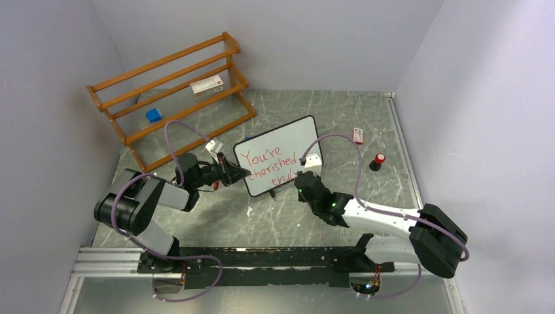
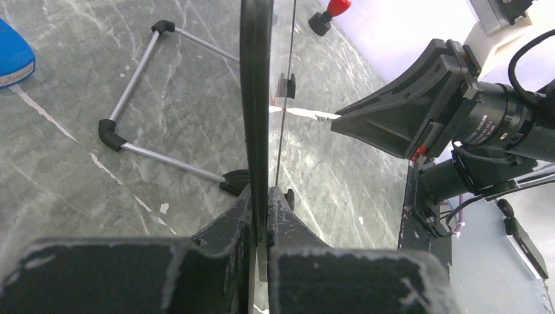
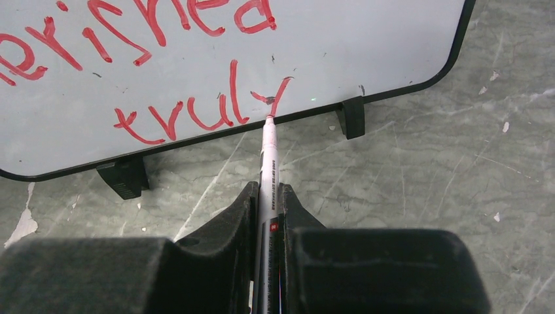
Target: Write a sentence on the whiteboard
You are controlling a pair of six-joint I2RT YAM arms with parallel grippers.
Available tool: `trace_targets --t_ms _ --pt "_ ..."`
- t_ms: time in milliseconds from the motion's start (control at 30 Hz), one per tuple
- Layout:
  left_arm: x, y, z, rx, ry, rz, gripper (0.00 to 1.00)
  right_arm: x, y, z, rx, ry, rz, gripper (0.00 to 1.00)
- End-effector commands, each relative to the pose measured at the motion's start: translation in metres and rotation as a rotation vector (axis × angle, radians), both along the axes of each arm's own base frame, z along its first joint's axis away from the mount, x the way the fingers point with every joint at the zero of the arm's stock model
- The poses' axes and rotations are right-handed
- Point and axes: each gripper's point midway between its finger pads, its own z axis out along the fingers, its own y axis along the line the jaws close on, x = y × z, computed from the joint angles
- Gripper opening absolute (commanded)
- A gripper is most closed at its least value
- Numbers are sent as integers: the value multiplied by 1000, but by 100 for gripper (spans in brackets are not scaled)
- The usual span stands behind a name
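The whiteboard [image 1: 298, 140] stands tilted on small black feet at the table's middle. Red lettering [image 1: 265, 160] on it reads "You're cherished truly". My left gripper [image 1: 241, 173] is shut on the board's left edge; in the left wrist view the black frame [image 2: 255, 98] runs edge-on between the jaws of my left gripper [image 2: 267, 199]. My right gripper [image 3: 268, 196] is shut on a white marker [image 3: 268, 157], whose red tip touches the board at the foot of the "y" in "truly" [image 3: 196, 114]. It shows in the top view [image 1: 302, 176] at the board's lower right.
A wooden rack [image 1: 173, 88] stands at the back left with a blue block [image 1: 154, 115] and a small box [image 1: 207, 85]. A black object with a red knob and a small red-white box [image 1: 358, 135] lie right of the board. A wire stand [image 2: 134, 98] lies behind the board.
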Motion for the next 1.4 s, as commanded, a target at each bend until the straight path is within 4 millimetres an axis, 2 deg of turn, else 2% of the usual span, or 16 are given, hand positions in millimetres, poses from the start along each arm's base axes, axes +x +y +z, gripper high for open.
trace_targets --t_ms 0,133,400,867,1133,1367 --pt "0 6 -17 35 64 20 5 -2 -6 7 17 -14 -24 0" --pt "1 7 -17 41 63 24 5 1 -13 14 33 -47 -61 0" --pt "1 8 -17 53 60 29 5 7 -24 12 19 -63 -130 0" --pt "2 7 -16 53 59 26 5 18 -19 7 30 -63 -114 0" --pt "1 7 -16 47 59 23 5 17 -20 4 30 -55 -112 0" --pt "3 8 -13 53 58 38 5 13 -25 20 60 -78 -112 0"
